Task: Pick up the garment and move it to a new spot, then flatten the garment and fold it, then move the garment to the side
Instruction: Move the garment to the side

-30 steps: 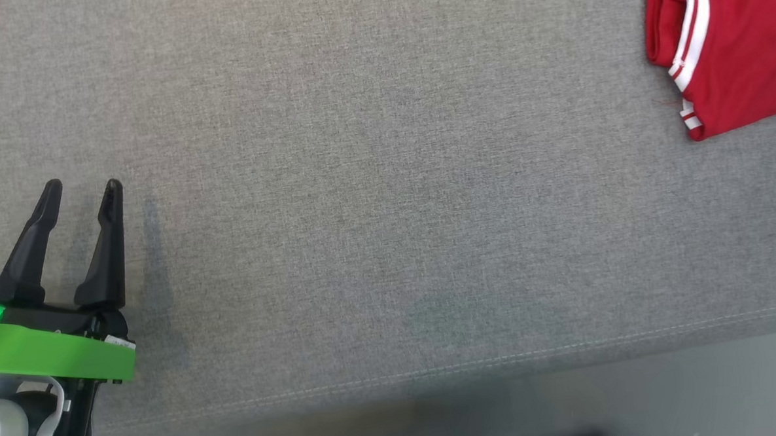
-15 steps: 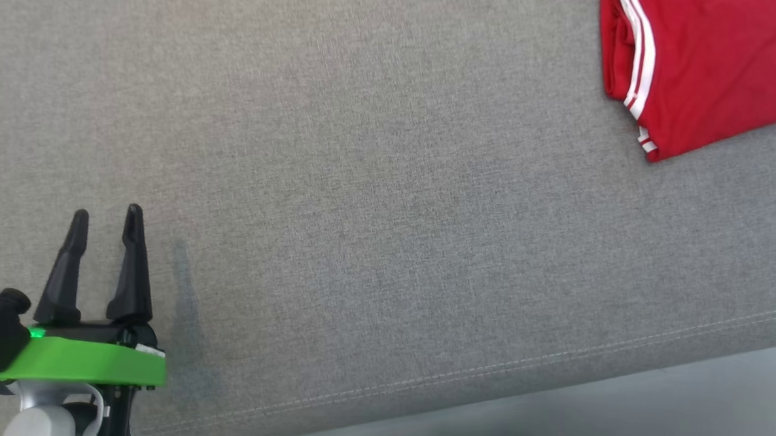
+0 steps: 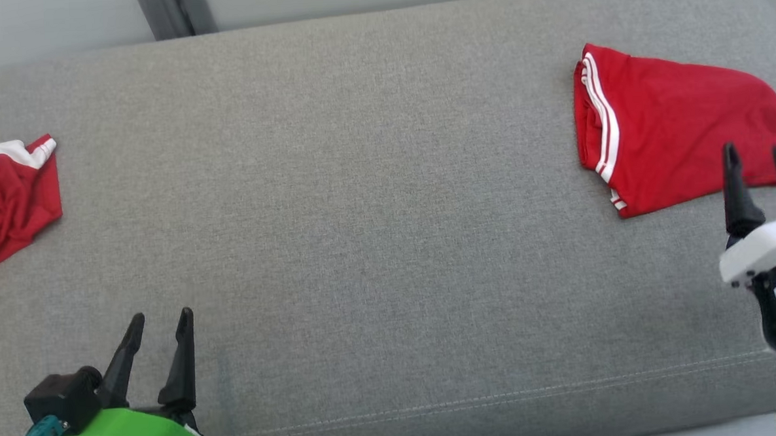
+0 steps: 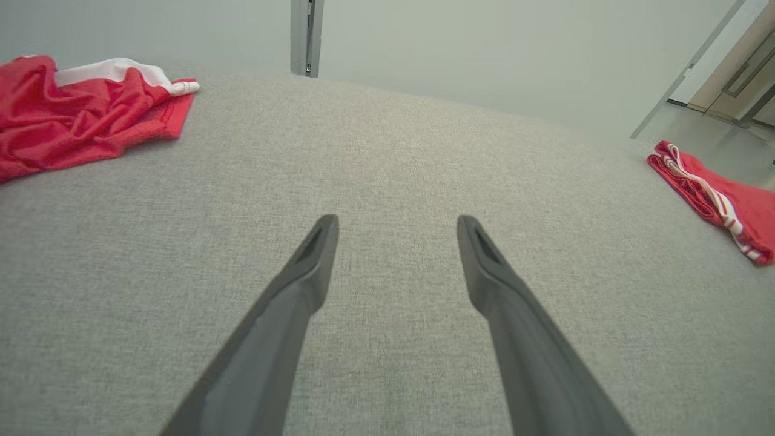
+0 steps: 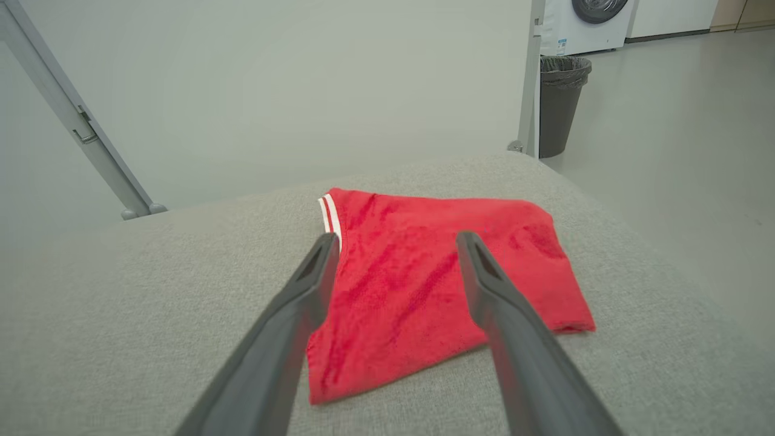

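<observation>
Garment [image 3: 679, 126] lies folded far right; view has widened; left end effector [image 3: 162, 314] and right end effector [image 3: 754, 148] spread, empty: likely finished.

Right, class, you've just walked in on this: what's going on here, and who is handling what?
A two-armed robot faces a grey padded surface. Both grippers are open and empty. A folded red garment with white stripes lies on the robot's right, and the right gripper points at it. A crumpled red garment lies at the far left, apart from the left gripper, which is over bare fabric.
</observation>
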Motion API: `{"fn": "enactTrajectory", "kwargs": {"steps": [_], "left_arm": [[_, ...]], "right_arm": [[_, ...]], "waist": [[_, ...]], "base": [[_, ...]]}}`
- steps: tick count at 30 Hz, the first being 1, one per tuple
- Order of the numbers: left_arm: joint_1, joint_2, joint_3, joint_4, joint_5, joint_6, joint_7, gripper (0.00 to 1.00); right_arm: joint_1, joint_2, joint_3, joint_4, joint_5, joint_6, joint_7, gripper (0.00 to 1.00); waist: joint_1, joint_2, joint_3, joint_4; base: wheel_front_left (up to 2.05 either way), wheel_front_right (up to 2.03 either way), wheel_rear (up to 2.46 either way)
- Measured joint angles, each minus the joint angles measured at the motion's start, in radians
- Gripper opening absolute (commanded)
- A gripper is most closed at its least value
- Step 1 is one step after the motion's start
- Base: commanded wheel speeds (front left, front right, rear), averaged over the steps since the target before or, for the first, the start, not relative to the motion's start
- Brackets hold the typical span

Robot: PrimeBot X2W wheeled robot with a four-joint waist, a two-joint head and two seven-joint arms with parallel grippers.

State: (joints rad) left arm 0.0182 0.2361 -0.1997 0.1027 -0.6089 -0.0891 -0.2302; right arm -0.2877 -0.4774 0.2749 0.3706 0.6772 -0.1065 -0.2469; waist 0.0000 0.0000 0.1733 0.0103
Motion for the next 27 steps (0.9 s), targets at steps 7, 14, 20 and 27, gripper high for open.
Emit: {"fn": "enactTrajectory", "kwargs": {"steps": [7, 14, 20, 27], "left_arm": [[0.077, 0.004, -0.012, 0.049, 0.03, 0.0, -0.009, 1.0], [0.135, -0.003, -0.003, 0.049, 0.057, 0.011, -0.01, 1.0], [0.147, -0.019, 0.008, 0.044, 0.061, 0.02, -0.018, 1.0], [0.147, -0.026, 0.006, 0.035, 0.076, 0.02, -0.018, 1.0]], "right_arm": [[0.179, 0.083, 0.016, -0.035, -0.064, -0.017, 0.0, 1.0], [0.315, 0.129, 0.001, -0.1, -0.152, -0.018, -0.001, 1.0], [0.384, 0.161, -0.018, -0.136, -0.218, -0.019, -0.001, 1.0], [0.401, 0.171, 0.01, -0.196, -0.267, -0.019, -0.001, 1.0]], "waist": [[0.0, 0.0, -0.1, 0.008], [0.0, 0.0, -0.179, 0.002], [-0.0001, 0.0, -0.202, -0.009], [0.0, 0.0, -0.209, -0.004]], "base": [[0.0, 0.0, 0.0], [0.0, 0.0, 0.0], [0.0, 0.0, 0.0], [0.0, 0.0, 0.0]]}}
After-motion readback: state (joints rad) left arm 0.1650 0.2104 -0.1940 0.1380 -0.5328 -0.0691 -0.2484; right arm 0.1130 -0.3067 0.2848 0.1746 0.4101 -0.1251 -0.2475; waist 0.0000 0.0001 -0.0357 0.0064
